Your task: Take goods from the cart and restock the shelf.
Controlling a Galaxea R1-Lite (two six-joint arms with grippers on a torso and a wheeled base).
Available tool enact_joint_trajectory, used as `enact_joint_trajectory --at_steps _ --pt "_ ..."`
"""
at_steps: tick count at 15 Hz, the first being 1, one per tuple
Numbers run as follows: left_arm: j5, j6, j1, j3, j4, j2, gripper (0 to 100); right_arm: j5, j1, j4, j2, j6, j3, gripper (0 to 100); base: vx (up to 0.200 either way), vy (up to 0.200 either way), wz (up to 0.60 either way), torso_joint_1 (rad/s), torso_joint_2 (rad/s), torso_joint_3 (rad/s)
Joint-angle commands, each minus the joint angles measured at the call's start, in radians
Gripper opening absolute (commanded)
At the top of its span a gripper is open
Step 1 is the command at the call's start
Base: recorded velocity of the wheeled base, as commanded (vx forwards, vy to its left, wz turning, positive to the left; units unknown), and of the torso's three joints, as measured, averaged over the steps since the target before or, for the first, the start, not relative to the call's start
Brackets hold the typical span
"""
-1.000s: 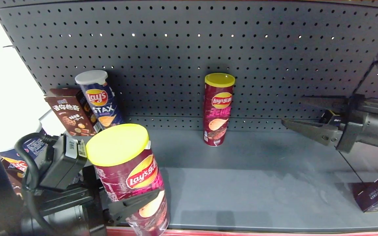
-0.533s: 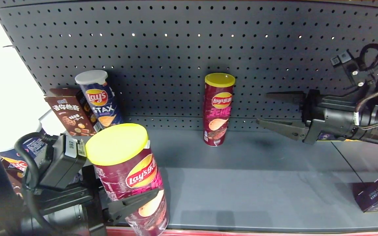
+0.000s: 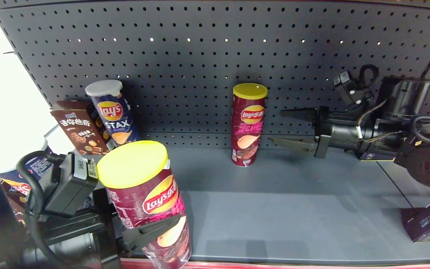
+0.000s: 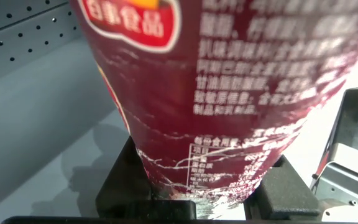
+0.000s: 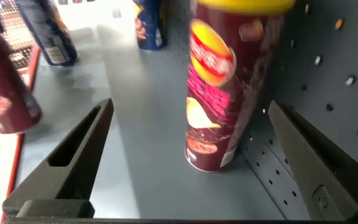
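At the front left of the shelf, your left gripper is clamped on the held can, a maroon tube with a yellow lid. The fingers grip it low on the body and the can leans a little. A second maroon tube, the standing can, is upright at the rear of the shelf, close against the perforated back panel. Your right gripper hangs just beside it at mid-height with its fingers spread wide, apart from the can. One finger is near the panel and the other is toward the shelf front. A blue can and a brown box stand at the rear left.

Hazards, as judged from this arrangement:
- **Tipping:** the standing can is tall and narrow, so a fingertip that meets it off-centre would probably tip it.
- **Snagging:** the rear finger has little room and could catch on the panel.
- **Slipping or falling:** the held can is gripped low and tilted. It may slip, or fall off the front edge if you release it there.
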Motion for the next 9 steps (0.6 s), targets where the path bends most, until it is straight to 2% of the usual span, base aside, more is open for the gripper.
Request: enact_joint_trajectory --at_steps 1,6,9 --pt "0.000 -0.001 0.001 -0.001 -0.001 0.001 0 0.000 0.000 -0.002 0.072 -0.002 -0.027 100 0.000 0.000 0.00 0.000 0.00 0.000" --pt "0.002 -0.001 0.001 0.002 -0.001 0.001 0 0.000 0.017 -0.002 0.178 -0.005 -0.104 100 0.000 0.000 0.00 0.000 0.00 0.000" --pt "0.000 -0.001 0.030 0.001 -0.002 0.000 0 0.000 0.017 -0.002 0.226 -0.006 -0.137 100 0.000 0.000 0.00 0.000 0.00 0.000"
